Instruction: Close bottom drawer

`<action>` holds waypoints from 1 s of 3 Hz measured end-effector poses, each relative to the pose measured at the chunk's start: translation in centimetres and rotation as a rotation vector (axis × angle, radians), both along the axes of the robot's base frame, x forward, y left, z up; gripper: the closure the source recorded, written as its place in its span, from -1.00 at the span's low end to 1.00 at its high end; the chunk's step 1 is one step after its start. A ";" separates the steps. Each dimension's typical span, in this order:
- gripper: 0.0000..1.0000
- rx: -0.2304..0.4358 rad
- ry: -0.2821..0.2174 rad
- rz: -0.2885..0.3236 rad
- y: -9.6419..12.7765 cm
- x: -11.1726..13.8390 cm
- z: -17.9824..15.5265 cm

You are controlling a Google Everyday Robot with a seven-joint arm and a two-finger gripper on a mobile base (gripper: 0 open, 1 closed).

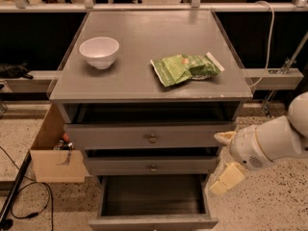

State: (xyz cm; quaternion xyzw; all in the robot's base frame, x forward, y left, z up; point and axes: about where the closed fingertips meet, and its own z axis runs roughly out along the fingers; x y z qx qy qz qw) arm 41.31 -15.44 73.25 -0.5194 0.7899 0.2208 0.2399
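Observation:
The bottom drawer of the grey cabinet is pulled far out, showing its deep dark grey inside; its front panel is cut off by the lower picture edge and its knob is out of view. My gripper is at the cabinet's right side, level with the middle drawer. Its cream fingers are spread apart, with nothing between them. The lower finger hangs just to the right of the open drawer. The white arm reaches in from the right.
The top drawer and the middle drawer stand slightly out. A white bowl and a green snack bag lie on the cabinet top. An open cardboard box stands on the floor at left, with a cable near it.

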 end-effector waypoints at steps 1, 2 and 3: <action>-1.00 0.000 -0.062 -0.044 -0.9 -0.4 -4.1; -1.00 -0.007 -0.131 -0.101 -3.0 -0.4 -7.5; -1.00 -0.007 -0.129 -0.100 -2.9 -0.4 -7.5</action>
